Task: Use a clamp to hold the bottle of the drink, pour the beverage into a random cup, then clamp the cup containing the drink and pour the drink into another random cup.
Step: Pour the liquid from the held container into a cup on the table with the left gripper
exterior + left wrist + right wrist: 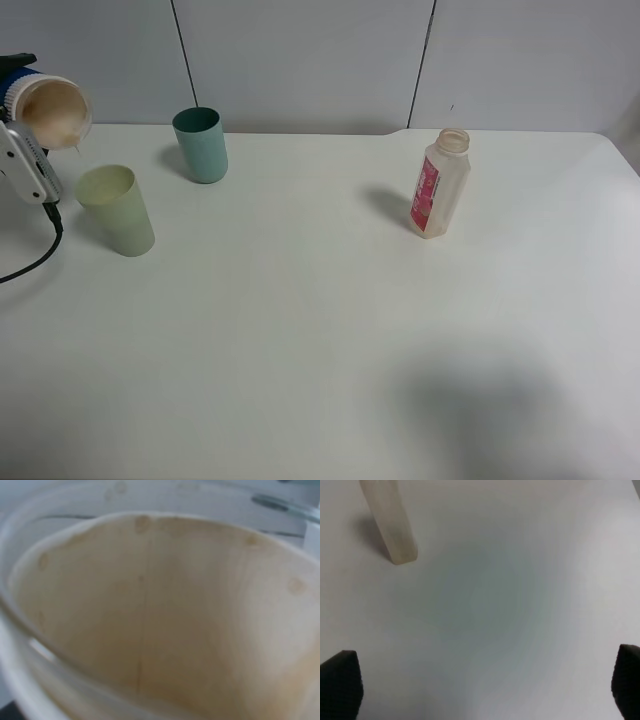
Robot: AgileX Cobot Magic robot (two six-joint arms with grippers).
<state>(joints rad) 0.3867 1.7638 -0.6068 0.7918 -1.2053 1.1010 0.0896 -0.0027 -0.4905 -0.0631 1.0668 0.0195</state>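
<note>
Exterior high: left gripper clamps blue-sleeved cup, tipped over yellow-green tumbler. Bottle upright, well apart. Right gripper jaws spread wide above the table.

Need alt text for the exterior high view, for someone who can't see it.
At far left, the left gripper holds the blue-sleeved cup tipped on its side above a pale yellow-green tumbler. A teal tumbler stands behind, and the uncapped bottle stands alone to the right on the white table.
</note>
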